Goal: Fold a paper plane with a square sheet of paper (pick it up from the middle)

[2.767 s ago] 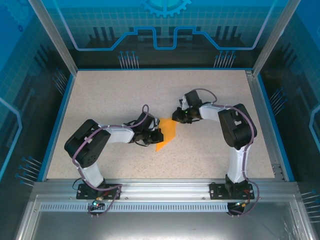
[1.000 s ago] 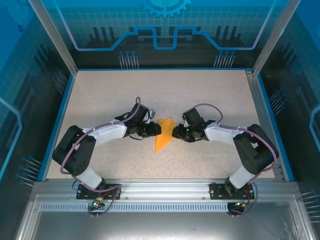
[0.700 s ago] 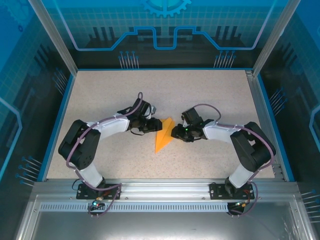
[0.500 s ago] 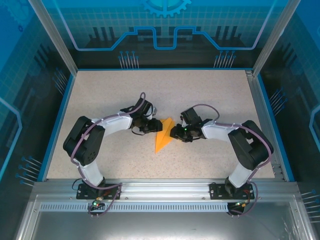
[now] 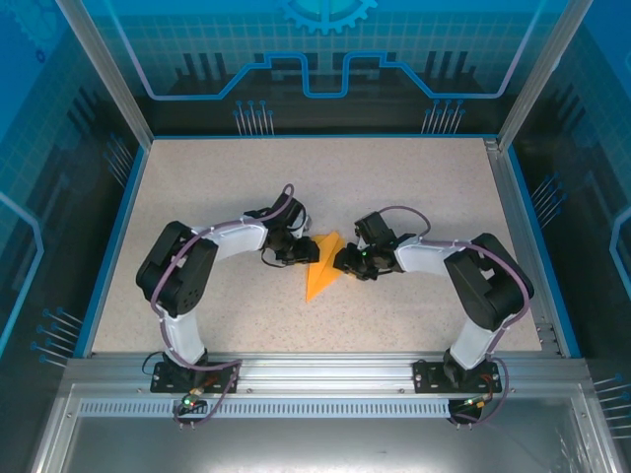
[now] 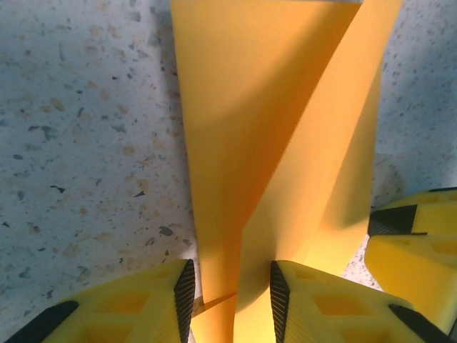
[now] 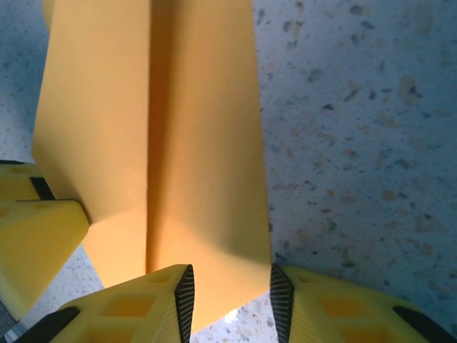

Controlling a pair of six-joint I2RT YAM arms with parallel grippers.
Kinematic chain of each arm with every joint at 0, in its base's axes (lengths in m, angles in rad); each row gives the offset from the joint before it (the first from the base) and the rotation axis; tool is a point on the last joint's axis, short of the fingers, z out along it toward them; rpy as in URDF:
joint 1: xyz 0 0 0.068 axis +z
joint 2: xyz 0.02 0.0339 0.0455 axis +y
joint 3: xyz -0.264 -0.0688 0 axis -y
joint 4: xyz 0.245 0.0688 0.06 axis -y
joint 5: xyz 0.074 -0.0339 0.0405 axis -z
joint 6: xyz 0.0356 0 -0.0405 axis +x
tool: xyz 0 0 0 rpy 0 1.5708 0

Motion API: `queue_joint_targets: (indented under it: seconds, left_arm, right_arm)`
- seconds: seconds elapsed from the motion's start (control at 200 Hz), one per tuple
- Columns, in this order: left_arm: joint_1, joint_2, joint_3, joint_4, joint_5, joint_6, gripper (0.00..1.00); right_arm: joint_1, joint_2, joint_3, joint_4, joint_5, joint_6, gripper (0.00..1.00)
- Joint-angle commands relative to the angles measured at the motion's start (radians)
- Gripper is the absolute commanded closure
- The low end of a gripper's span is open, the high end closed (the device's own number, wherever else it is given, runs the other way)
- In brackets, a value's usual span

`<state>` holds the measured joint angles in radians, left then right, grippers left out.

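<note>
The left gripper (image 5: 308,253) sits low at the left side of the paper plane (image 5: 319,272); in its wrist view its jaws stand part-way apart (image 6: 230,279) with the narrow run of the orange paper plane (image 6: 271,107) passing between the yellow fingers; one flap is lifted and throws a shadow on the layer under it; whether the pads pinch it I cannot tell. The right gripper (image 5: 340,262) sits low at the right side of the paper plane, facing the left one across it; its jaws are also apart (image 7: 228,282), the near edge of the paper plane (image 7: 186,128) lying flat under the gap with a bit of speckled surface showing between the pads; it is not clamped. Each wrist view catches a yellow finger of the other gripper at the far edge of the paper plane: the right one's (image 6: 403,250), the left one's (image 7: 36,232).

The paper plane lies on the table (image 5: 394,177), a narrow triangle, wide end between the two grippers, tip toward the arm bases; a blue rim (image 5: 116,246) runs round the table, well apart from the paper plane.

Both arms are folded low; elbows out to either side of the paper plane, forearms reaching inward to it.
</note>
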<state>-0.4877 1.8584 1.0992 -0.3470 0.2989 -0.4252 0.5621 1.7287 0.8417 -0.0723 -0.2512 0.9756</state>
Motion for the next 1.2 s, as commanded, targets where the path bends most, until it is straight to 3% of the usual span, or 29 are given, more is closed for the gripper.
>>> queue_joint_targets:
  seconds: [0.0,0.575,0.885,1.195]
  left_arm:
    - [0.005,0.032,0.033,-0.043,-0.003,0.04,0.67]
    - [0.005,0.058,0.013,-0.05,-0.022,0.039,0.77]
    - [0.006,0.053,0.011,-0.057,-0.042,0.03,0.78]
    - [0.006,0.055,-0.001,-0.041,-0.021,0.016,0.79]
  right_arm:
    - [0.013,0.034,0.0,0.064,-0.033,0.04,0.63]
    - [0.007,0.051,0.032,0.129,-0.083,0.067,0.58]
    - [0.002,-0.049,0.032,-0.082,0.069,-0.001,0.55]
    - [0.019,0.049,0.065,-0.017,-0.006,0.024,0.56]
